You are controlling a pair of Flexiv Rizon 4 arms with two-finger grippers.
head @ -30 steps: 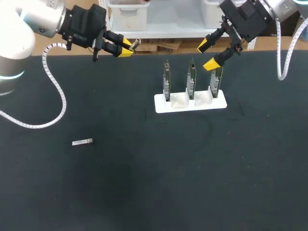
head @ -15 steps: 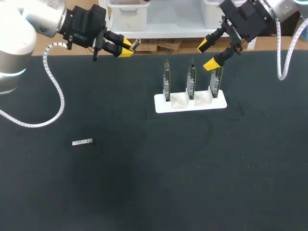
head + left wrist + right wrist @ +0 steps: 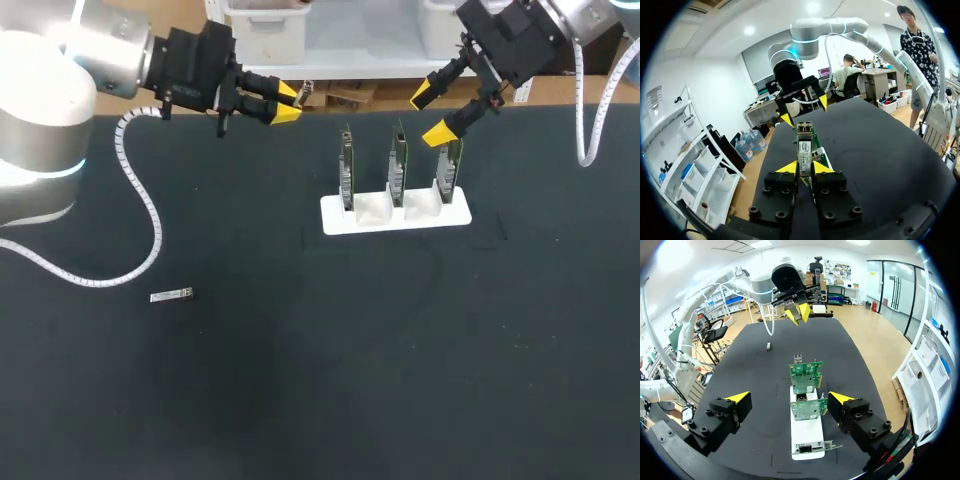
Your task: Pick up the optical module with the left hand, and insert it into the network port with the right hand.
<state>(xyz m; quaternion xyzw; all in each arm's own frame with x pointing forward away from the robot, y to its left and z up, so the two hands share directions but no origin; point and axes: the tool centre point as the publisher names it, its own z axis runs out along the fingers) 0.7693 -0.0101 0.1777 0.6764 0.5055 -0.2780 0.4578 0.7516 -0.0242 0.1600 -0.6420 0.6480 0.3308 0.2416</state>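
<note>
Optical module (image 3: pixel 304 91) (image 3: pixel 804 146): gripped at its rear end between the two yellow tips of the left gripper (image 3: pixel 285 104) (image 3: pixel 804 168), fingers closed narrowly on its flat sides. Carried in the air to the left of and behind the white card stand (image 3: pixel 395 214) (image 3: pixel 807 432), over the far edge of the black table (image 3: pixel 400 380). Long axis at a steep angle to the fingers; free metal end sticking out past the tips and pointing mostly upward.

Left arm: entering from the left, wrist and gripper roughly level, aimed at the stand's side of the table.

Right gripper (image 3: pixel 432 114) (image 3: pixel 789 397): fingers spread wide, gripping nothing. Poised above and just behind the right end of the stand, the lower yellow tip close over the top of the rightmost card; contact not clear. Angled down and towards the stand from the far right corner.

Card stand: white base carrying three upright green network cards (image 3: pixel 398 163) (image 3: pixel 805 376) in a row, each with a metal network port (image 3: pixel 798 359) at its edge.

Second optical module (image 3: pixel 171 295) (image 3: pixel 768 346): lying flat on the table, well apart from the stand, to its left and nearer the front, long axis roughly parallel to the stand's row.
</note>
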